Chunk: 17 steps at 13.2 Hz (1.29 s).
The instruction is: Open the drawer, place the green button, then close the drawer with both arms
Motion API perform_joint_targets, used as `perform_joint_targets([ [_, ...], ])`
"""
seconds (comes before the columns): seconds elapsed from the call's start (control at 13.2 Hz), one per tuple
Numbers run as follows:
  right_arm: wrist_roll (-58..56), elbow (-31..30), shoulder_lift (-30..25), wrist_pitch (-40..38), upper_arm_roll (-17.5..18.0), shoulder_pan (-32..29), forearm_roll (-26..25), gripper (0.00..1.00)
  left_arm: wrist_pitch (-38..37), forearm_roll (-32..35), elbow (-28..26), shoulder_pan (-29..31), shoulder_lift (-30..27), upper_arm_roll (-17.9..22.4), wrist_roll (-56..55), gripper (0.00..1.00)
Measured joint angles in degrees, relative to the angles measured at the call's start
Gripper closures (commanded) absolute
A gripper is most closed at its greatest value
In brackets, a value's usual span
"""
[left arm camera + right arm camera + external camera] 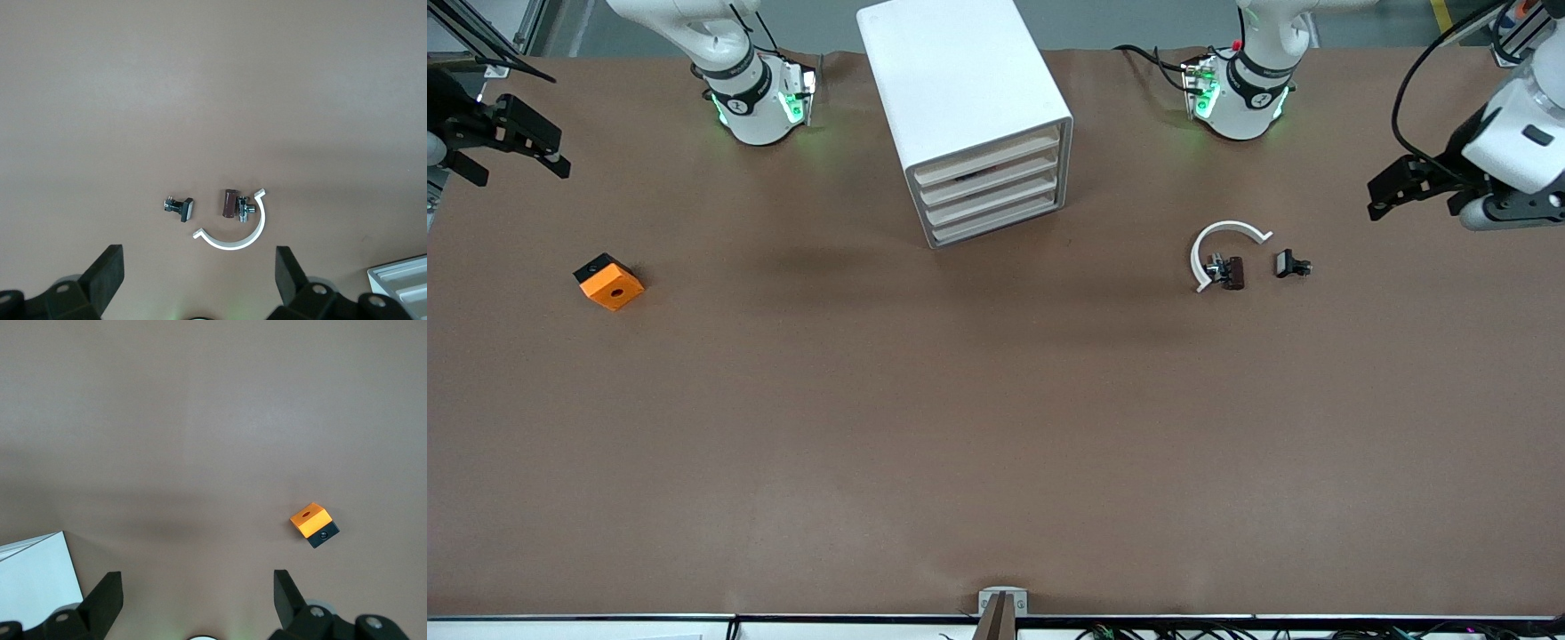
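Observation:
The white cabinet stands at the middle of the table near the arms' bases. Its four cream-fronted drawers look pushed in. No green-capped button shows in any view. My left gripper is open and empty, up over the left arm's end of the table; it also shows in the left wrist view. My right gripper is open and empty over the right arm's end; it also shows in the right wrist view. Both are well away from the cabinet.
An orange cube with a hole lies toward the right arm's end. A white arc, a dark brown piece and a small black piece lie toward the left arm's end.

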Motion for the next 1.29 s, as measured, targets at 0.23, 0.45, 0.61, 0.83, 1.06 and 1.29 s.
perform_joint_targets([
  [0.23, 0.00, 0.01, 0.01, 0.01, 0.00, 0.03, 0.00, 0.00, -0.68, -0.06, -0.04, 2.01, -0.42, -1.91, 0.03, 0.00],
  [0.45, 0.00, 0.01, 0.02, 0.01, 0.01, 0.24, 0.00, 0.00, -2.45, -1.87, 1.65, 2.66, -0.61, -1.69, 0.08, 0.00],
  [0.61, 0.00, 0.01, 0.02, 0.01, 0.02, 0.75, 0.00, 0.00, -3.86, -2.27, 2.88, 2.87, -0.61, -1.53, 0.09, 0.00],
  [0.83, 0.00, 0.24, 0.04, 0.03, 0.02, 1.14, 0.00, 0.00, -4.39, -2.30, 3.25, 2.91, -0.61, -1.52, 0.15, 0.00],
  [1.06, 0.00, 0.43, 0.04, 0.03, 0.02, 1.15, 0.00, 0.00, -4.83, -2.30, 3.25, 2.91, -0.60, -1.52, 1.60, 0.00],
  [1.29, 0.00, 0.43, 0.15, 0.02, 0.02, 1.16, -0.01, 0.00, -4.95, -2.30, 3.25, 2.93, -0.47, -1.51, 2.76, 0.00],
])
